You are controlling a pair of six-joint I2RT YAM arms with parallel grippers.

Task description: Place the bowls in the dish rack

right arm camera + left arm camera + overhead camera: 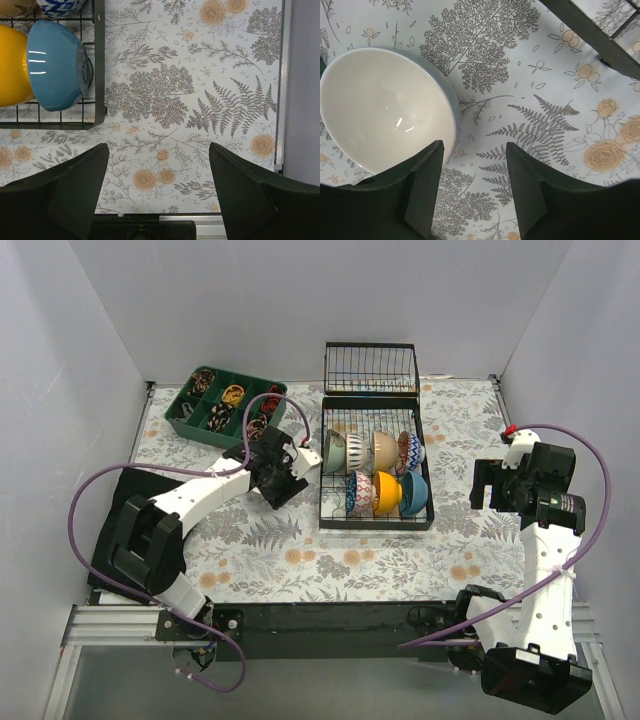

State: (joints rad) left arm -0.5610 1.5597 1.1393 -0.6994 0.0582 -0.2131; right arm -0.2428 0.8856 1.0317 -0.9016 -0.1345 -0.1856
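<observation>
Floral cloth [260, 560] covers the whole tabletop, boxed in by white walls, and the dish rack [376, 524] sits in the middle of it. Seven bowls stand on edge between the tines, which keep them from rolling. Four are along the far row and three along the near one. The orange-yellow bowl [12, 65] and the solid blue bowl [57, 65] touch at the near right corner. One pale bowl [380, 105] is outside the rack, just off its left side, with its mouth turned toward my wrist. That is the one left to load.

My left pincer [474, 147] hangs beside it, jaws parted, with only cloth between them. The bowl's rim lies past the outer side of one finger, so I am grasping nothing. I judge I must shift sideways until the bowl's wall sits between the fingers. My right pincer [158, 150] is spread wide and bare over cloth to the right of the rack. I think it is parked there to leave the approach to my left arm.

The rack's near left corner looks unfilled and is the spot closest to this bowl. The rack's frame stands near the bowl, so there is little slack on that side, while open cloth lies toward me. The green tray [195, 433] sits beyond my left arm, and the table's right edge runs close by my right pincer.
</observation>
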